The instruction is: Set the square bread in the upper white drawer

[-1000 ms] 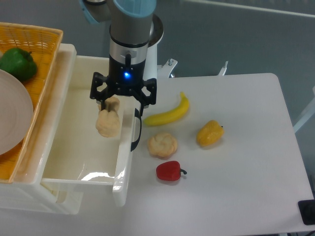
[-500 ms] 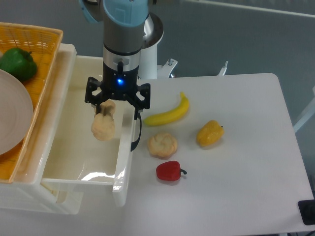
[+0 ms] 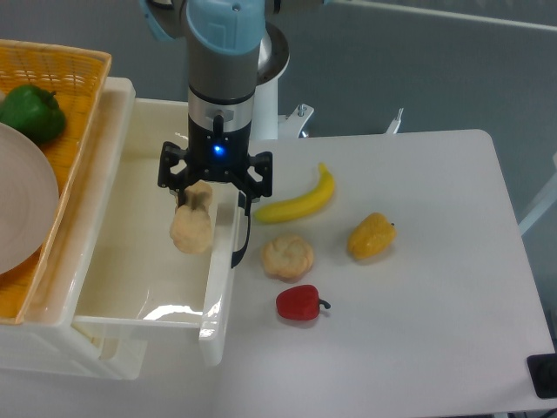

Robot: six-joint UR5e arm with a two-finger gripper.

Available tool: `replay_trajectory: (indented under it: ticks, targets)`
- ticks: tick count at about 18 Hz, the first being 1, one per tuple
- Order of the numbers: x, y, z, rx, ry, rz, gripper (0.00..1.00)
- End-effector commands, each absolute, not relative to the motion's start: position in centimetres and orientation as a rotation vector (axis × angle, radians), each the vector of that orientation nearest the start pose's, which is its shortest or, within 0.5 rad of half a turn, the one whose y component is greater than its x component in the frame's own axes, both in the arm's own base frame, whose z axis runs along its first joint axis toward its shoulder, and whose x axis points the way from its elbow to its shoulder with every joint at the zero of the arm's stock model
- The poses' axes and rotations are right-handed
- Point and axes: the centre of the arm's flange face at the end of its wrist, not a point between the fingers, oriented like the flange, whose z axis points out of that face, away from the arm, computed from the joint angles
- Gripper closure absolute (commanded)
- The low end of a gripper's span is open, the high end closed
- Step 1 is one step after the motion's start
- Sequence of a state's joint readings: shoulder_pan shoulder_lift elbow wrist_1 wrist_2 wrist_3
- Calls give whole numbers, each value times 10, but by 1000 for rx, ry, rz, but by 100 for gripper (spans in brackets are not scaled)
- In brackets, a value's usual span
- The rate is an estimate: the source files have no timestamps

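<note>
The square bread [image 3: 192, 228], a pale beige lumpy piece, hangs over the inside of the upper white drawer [image 3: 139, 287], close to its right wall. My gripper [image 3: 195, 193] is shut on the bread's top end, with the wrist straight above it. The drawer stands pulled out, glossy and deep, with its black handle [image 3: 241, 233] on the wall facing the table. The bread's upper end is partly hidden by the fingers.
On the table to the right lie a banana [image 3: 298, 200], a round lobed bun [image 3: 287, 257], a red pepper [image 3: 299, 303] and a yellow pepper [image 3: 371, 237]. An orange woven basket [image 3: 70, 113] at the left holds a green pepper [image 3: 31, 113] and a plate.
The gripper with the bread shifted left over the drawer, then came back slightly right and a little lower. The items on the table have not moved.
</note>
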State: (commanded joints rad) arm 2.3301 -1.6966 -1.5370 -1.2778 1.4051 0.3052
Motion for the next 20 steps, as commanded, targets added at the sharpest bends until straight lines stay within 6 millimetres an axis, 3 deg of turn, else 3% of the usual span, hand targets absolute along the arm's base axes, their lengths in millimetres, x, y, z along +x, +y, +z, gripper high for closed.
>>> replay_trajectory:
  ticks: [9, 14, 20]
  targets:
    - [-292, 503, 475, -2817, -656, -25, 0]
    - [-286, 502, 478, -2820, -650, -27, 0]
    - [-264, 494, 498, -2806, -618, -38, 0]
